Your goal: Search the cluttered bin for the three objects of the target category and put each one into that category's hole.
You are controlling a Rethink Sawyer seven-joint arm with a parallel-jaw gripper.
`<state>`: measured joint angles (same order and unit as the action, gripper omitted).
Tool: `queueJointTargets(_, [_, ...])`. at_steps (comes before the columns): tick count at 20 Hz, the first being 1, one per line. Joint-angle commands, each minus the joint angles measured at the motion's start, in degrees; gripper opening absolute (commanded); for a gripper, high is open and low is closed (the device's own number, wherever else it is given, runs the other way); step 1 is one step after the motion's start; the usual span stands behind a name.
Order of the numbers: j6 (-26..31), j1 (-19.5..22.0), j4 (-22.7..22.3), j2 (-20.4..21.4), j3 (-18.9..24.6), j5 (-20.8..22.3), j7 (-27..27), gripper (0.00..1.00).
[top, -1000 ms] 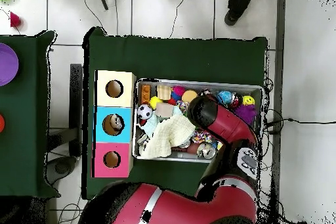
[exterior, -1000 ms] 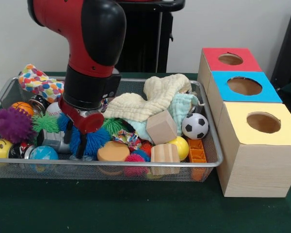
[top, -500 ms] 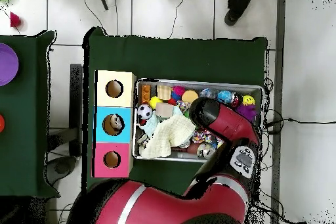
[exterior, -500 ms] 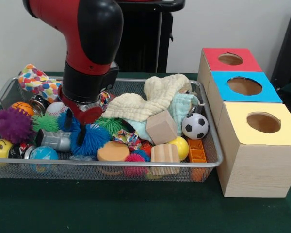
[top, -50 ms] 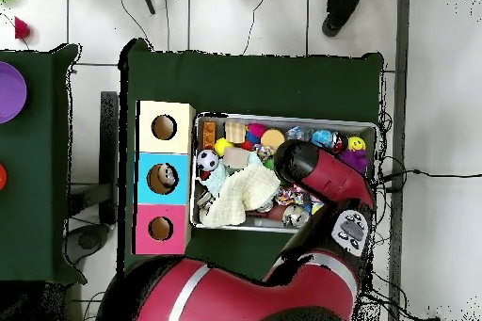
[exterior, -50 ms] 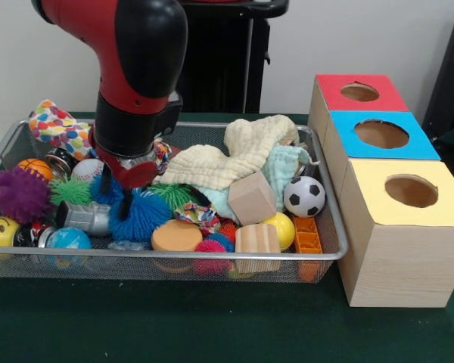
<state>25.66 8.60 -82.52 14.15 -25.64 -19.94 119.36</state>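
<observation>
Change: against the picture a second ago, the red and black arm (exterior, -50 ms: 136, 68) has turned a little; the gripper (exterior, -50 ms: 115, 198) sat low among the toys then and is still about as low, its tips at the top of the blue spiky rubber ball (exterior, -50 ms: 140, 215). The ball lies in the same spot, so it did not move with the arm.
Gripper state: two dark fingertips (exterior, -50 ms: 125, 206) show apart, with nothing between them; a moderate spread, empty.
Meaning for task: judged as a missed or abandoned grasp. Nothing is carried, and nothing can be counted as delivered from this move.
Target things: the category is not stated. Likely candidates, the blue spiky ball, the purple spiky ball (exterior, -50 ms: 17, 194) and the green spiky ball (exterior, -50 ms: 69, 190), all sit in the left half of the silver wire-mesh bin (exterior, -50 ms: 329, 253).
Holes: the red-topped box (exterior, -50 ms: 382, 102), the blue-topped box (exterior, -50 ms: 416, 147) and the yellow-topped wooden box (exterior, -50 ms: 378, 204) stand in a row just beside the bin's right wall. In the overhead view something brown shows inside the blue hole (top, -50 ms: 161, 178).
Edges: the bin's rim stands below much of the contents, so a lifted toy must clear it.
Open room: above the bin, free. A heap of cream cloth (exterior, -50 ms: 234, 155) and a tilted wooden cube (exterior, -50 ms: 251, 198) lie between the gripper and the boxes; a carry should pass over them.
</observation>
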Motion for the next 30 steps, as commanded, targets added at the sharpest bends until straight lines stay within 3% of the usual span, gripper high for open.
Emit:
queueJointTargets(1, [-7.25,4.9,-3.74,0.35,10.7,-1.37,7.46,1.0])
queueJointTargets(4, [-21.12,10.36,-6.94,1.65,18.73,1.03,8.28,1.0])
queueJointTargets(6, [-22.65,12.19,-7.7,2.33,21.19,2.06,8.06,1.0])
queueJointTargets(12, [-19.65,9.7,-8.67,4.95,18.3,1.18,8.86,1.0])
queueJointTargets(30, [-12.97,5.57,-9.73,8.21,16.01,-2.3,11.28,1.0])
